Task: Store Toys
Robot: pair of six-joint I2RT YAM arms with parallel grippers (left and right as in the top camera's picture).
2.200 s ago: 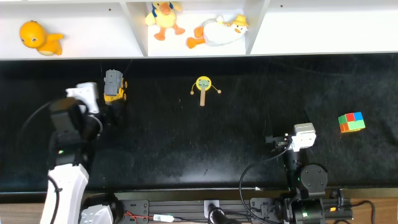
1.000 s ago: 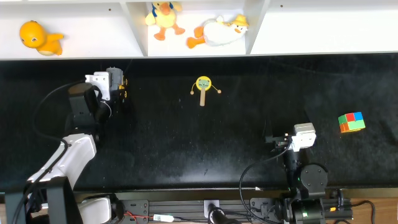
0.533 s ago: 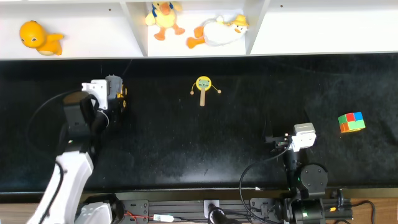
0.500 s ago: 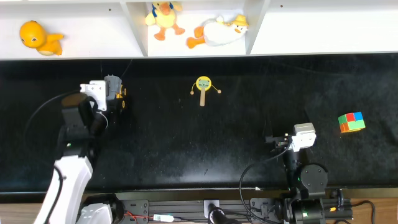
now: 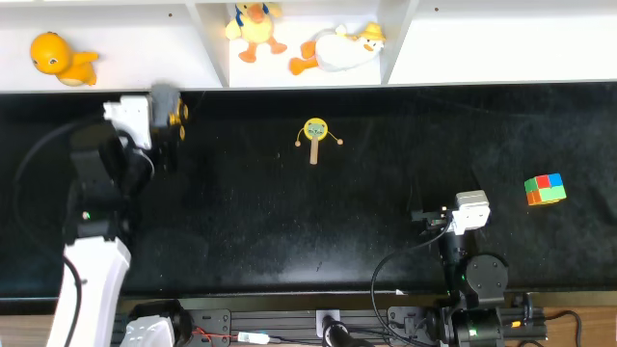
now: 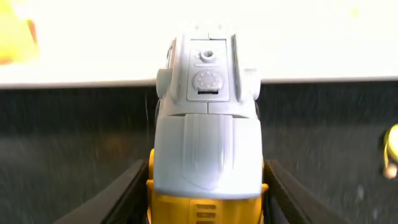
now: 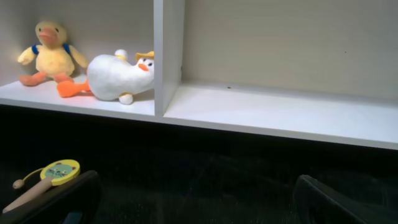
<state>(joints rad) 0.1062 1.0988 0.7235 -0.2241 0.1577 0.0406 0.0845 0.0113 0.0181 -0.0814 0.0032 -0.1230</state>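
Black tabletop (image 5: 386,193): left tool (image 6: 206,190) clamps truck (image 6: 208,124) at shelf (image 5: 482,58) edge; right tool (image 7: 196,205) gapes wide, empty, well back from shelf.

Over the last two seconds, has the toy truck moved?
Yes. The toy truck, held in the left gripper, has gone up the top view toward the white shelf and now reaches its front edge.

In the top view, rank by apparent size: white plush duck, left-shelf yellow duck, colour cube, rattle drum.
1. white plush duck
2. yellow duck
3. colour cube and rattle drum: about alike, not ranked.
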